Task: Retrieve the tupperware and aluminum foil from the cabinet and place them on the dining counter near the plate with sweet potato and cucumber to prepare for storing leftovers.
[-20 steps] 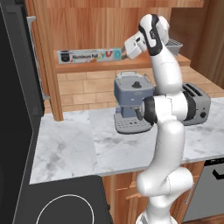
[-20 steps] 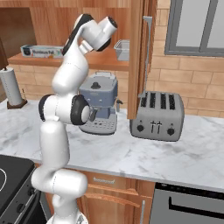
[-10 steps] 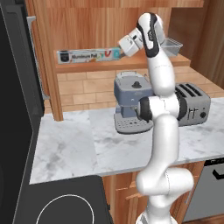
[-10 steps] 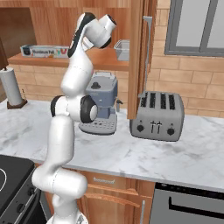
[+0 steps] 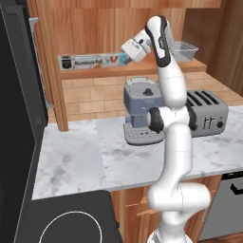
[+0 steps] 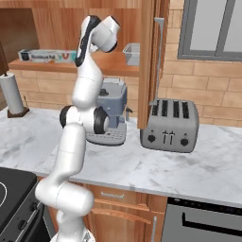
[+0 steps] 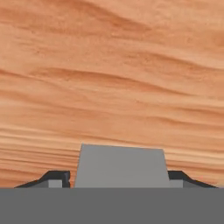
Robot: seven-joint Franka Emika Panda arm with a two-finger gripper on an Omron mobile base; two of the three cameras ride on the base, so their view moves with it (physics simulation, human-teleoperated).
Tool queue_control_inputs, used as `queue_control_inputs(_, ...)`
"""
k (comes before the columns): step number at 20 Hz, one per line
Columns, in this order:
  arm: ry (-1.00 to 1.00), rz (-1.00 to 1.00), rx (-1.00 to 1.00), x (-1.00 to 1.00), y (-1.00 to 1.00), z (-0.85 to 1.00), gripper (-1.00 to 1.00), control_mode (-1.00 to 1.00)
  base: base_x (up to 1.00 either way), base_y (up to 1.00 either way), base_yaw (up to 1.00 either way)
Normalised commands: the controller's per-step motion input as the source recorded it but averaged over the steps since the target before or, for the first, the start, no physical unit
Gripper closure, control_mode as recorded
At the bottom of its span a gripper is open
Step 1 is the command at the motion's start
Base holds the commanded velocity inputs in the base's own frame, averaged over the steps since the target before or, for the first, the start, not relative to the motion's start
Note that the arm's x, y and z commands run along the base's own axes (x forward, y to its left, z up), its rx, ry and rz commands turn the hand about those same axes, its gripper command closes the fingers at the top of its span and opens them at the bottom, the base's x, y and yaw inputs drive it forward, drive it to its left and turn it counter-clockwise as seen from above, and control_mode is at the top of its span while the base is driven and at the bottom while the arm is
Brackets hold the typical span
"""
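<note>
Up high, the cabinet (image 5: 99,28) stands open, its wooden shelf board carrying both targets. The white arm reaches in with the gripper (image 5: 127,49) right at the right end of the aluminum foil (image 5: 92,61), a long light-blue carton lying flat, label reading "Aluminum Foil". The finger tips (image 7: 54,178) sit wide either side of a grey block, wood grain beyond; whether they grip, I cannot tell. The tupperware (image 5: 182,50) rests further right. Below, coffee machine (image 5: 140,111), toaster (image 5: 206,112).
</note>
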Motion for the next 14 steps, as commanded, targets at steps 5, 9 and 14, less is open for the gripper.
queue_control_inputs(5,-0.3,-0.11,-0.01,-0.66,-0.05,-0.75,1.0,-1.0,0.0,0.0,0.0)
queue_control_inputs(9,-0.59,-0.34,-0.01,-0.55,0.05,-0.56,1.0,-1.0,0.0,0.0,0.0)
queue_control_inputs(14,-0.48,-0.44,0.02,-0.88,0.15,-0.36,1.0,-1.0,0.0,0.0,0.0)
